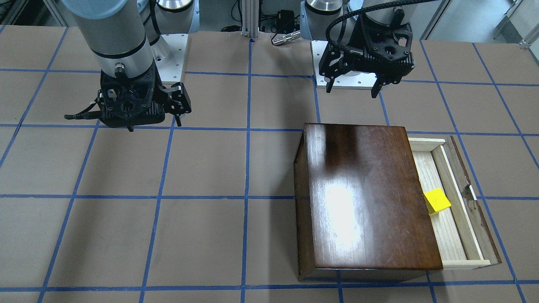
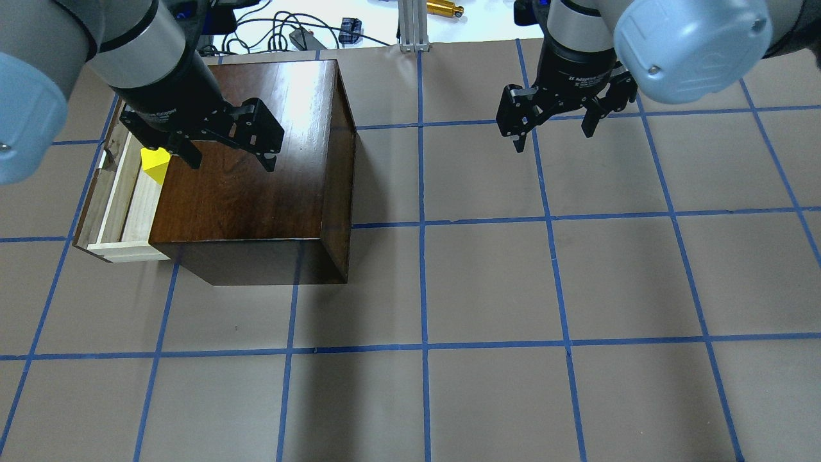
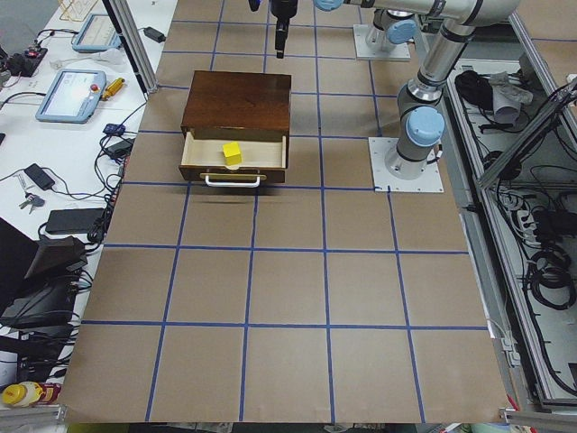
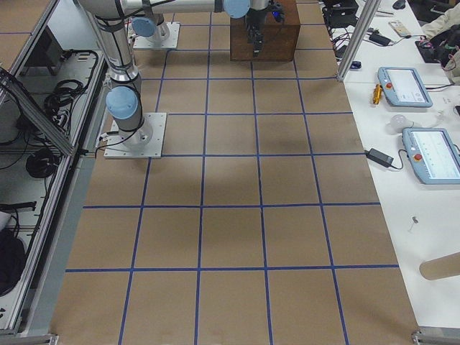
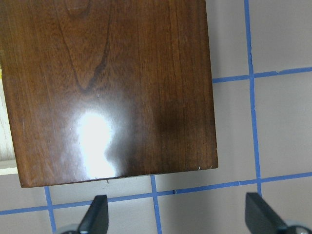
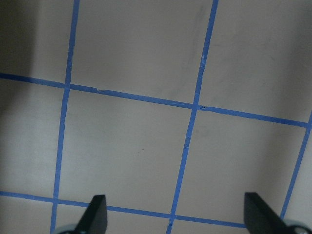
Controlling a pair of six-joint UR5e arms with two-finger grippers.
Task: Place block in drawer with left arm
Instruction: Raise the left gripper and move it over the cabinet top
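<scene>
Placement looked done: the block (image 1: 436, 201) lay in the drawer (image 1: 451, 242), the left gripper (image 1: 351, 91) hung wide and empty above the cabinet (image 1: 362, 198); we judged only withdrawal remained.

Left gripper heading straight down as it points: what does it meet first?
For the left gripper, likely the glossy dark-brown wooden cabinet near its robot-side edge, else the brown table; depth unclear.

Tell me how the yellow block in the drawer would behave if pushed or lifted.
The block looks like a rigid, flat-faced cube, so it should slide rather than roll. It is tiny beside the drawer, so probably light. Its faces show no glare, so perhaps not slippery.
</scene>
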